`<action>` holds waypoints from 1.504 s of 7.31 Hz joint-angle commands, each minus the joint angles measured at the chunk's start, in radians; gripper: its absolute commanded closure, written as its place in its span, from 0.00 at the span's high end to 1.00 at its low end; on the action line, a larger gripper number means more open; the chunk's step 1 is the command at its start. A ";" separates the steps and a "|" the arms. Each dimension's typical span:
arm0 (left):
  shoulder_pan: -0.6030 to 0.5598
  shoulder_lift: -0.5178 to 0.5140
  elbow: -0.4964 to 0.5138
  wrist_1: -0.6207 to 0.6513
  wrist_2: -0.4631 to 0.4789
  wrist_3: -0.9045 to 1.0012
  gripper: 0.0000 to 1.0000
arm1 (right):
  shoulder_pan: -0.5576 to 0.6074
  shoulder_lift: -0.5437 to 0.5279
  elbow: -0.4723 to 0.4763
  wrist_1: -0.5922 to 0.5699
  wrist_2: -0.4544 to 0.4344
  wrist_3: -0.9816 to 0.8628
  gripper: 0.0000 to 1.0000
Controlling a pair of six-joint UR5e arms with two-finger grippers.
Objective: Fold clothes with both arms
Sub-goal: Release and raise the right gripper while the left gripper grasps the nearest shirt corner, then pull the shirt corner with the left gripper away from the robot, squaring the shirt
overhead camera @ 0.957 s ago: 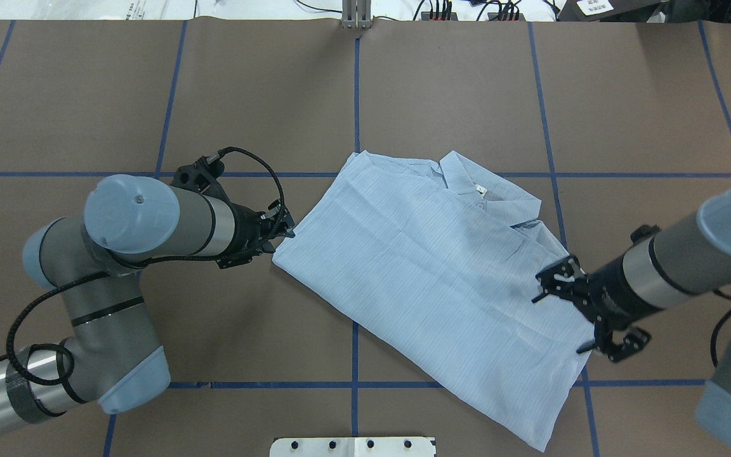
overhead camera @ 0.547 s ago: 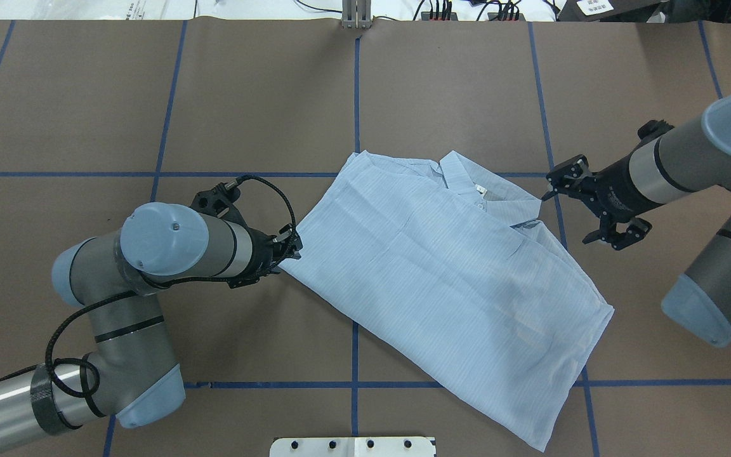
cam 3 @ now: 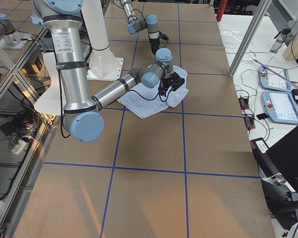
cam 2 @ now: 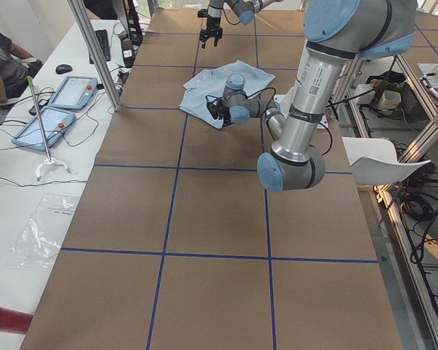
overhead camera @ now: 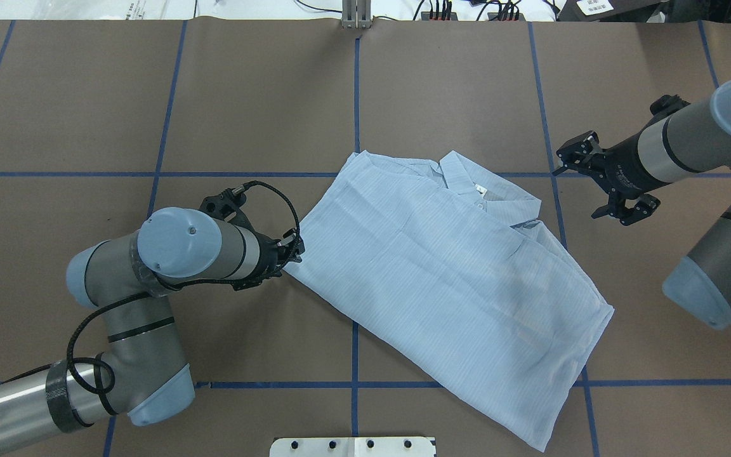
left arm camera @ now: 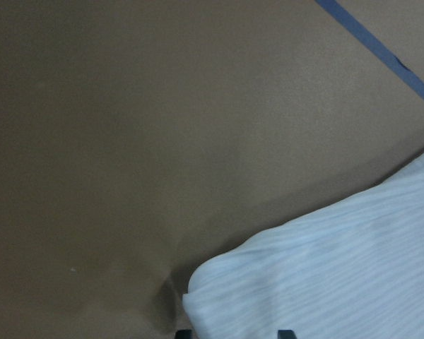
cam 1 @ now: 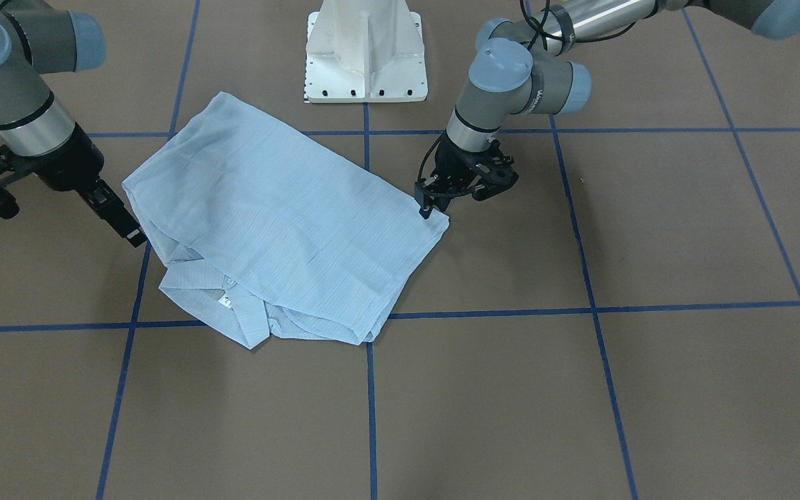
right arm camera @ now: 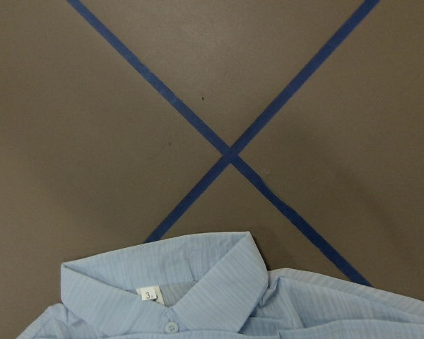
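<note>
Front-facing: the shirt (cam 1: 268, 222) lies folded flat on the counter (cam 1: 580, 389), with its collar (cam 1: 233, 305) at its 7 o'clock corner. The left gripper (cam 1: 431, 207) touches the shirt's 3 o'clock corner; I cannot tell whether it is pinching the cloth.

Overhead: the right gripper (overhead camera: 576, 192) hangs released and empty at the shirt's 2 o'clock, near the collar.

Right wrist: the neck tag (right arm camera: 149, 294) shows inside the collar.

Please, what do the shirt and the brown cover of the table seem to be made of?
The shirt looks like thin woven cloth, perhaps cotton or a blend: matte, with faint stripes and soft creases. The table cover looks like brown paper or thin board, flat and without shine. The blue lines on it look like tape.
</note>
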 commanded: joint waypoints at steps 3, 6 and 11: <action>-0.002 0.006 0.021 0.000 0.036 0.000 0.00 | -0.006 0.012 -0.030 -0.001 -0.052 0.002 1.00; -0.107 -0.015 0.030 0.016 0.043 0.140 0.00 | -0.007 0.014 -0.035 0.000 -0.052 0.003 1.00; -0.326 -0.471 0.801 -0.401 0.043 0.305 0.00 | -0.009 0.015 -0.019 0.003 -0.049 0.006 1.00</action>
